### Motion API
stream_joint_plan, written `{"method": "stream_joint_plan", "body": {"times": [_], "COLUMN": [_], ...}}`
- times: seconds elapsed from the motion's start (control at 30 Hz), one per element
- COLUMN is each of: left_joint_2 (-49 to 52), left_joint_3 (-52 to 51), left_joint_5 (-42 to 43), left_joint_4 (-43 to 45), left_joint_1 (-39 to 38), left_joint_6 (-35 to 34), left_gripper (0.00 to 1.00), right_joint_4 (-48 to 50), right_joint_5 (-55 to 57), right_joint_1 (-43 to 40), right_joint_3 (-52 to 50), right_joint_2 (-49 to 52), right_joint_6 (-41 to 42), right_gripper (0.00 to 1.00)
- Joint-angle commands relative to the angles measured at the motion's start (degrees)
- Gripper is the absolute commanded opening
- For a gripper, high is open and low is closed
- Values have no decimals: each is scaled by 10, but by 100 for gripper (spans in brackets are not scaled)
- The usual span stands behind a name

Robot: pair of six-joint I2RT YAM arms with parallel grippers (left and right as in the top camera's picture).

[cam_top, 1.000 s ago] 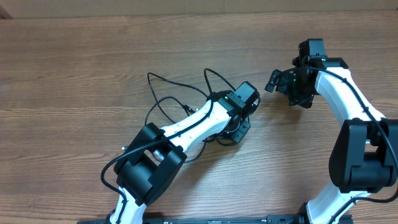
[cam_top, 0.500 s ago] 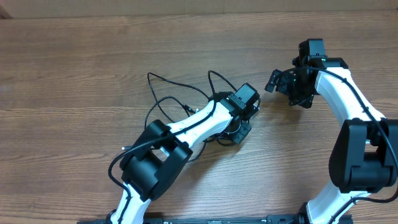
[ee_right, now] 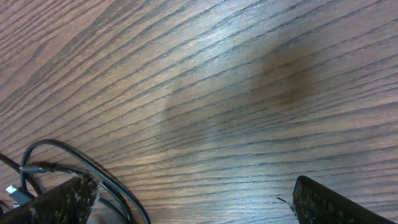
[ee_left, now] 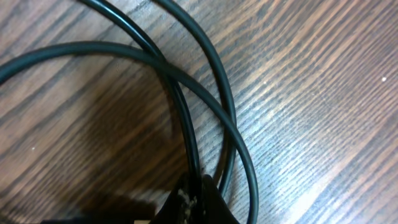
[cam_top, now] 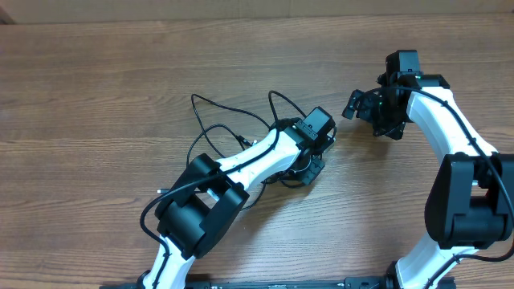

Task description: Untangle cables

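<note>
Cables [cam_top: 217, 127], overhead view: loose black loops are laid flat mid-table on the wooden table [cam_top: 96, 72]. The bundle's long axis is seen running diagonally, from upper left down-right to the left gripper [cam_top: 303, 170], which is set on the tangle's right end. The right gripper [cam_top: 360, 104] is held well apart to the right, with nothing in it.

Left wrist view: three strands of the cables [ee_left: 227, 93] are seen curving from the top and left edges down to bottom centre, crossing each other. The left gripper [ee_left: 196, 202] tips are pressed together. The middle strand runs straight into them and looks pinched.

Right wrist view: the right gripper [ee_right: 186, 208] fingers [ee_right: 56, 199] are spread wide, with bare table between them. A loop of the cables [ee_right: 93, 167] is seen at lower left, just beside one finger. A silver plug end [ee_right: 13, 194] is in full view near the frame edge, pointing up-left.
</note>
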Motion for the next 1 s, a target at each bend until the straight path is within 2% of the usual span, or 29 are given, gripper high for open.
{"method": "stream_joint_plan", "body": {"times": [0.0, 0.2, 0.43, 0.63, 0.97], "left_joint_2": [7, 7, 7, 7, 7], "left_joint_3": [70, 196, 346, 459, 637], "left_joint_5": [0, 0, 0, 0, -176], "left_joint_4": [-42, -168, -271, -336, -367], "left_joint_1": [5, 15, 27, 27, 27], "left_joint_6": [0, 0, 0, 64, 71], "left_gripper": [4, 4, 4, 4, 4], "right_joint_4": [3, 3, 3, 3, 3], "right_joint_5": [6, 6, 6, 6, 6], "right_joint_1": [-1, -1, -1, -1, -1], "right_joint_3": [-5, -5, -5, -5, -5], "right_joint_2": [-7, -7, -7, -7, -7], "right_joint_6": [2, 2, 2, 2, 2], "right_gripper": [100, 100, 100, 100, 100]}}
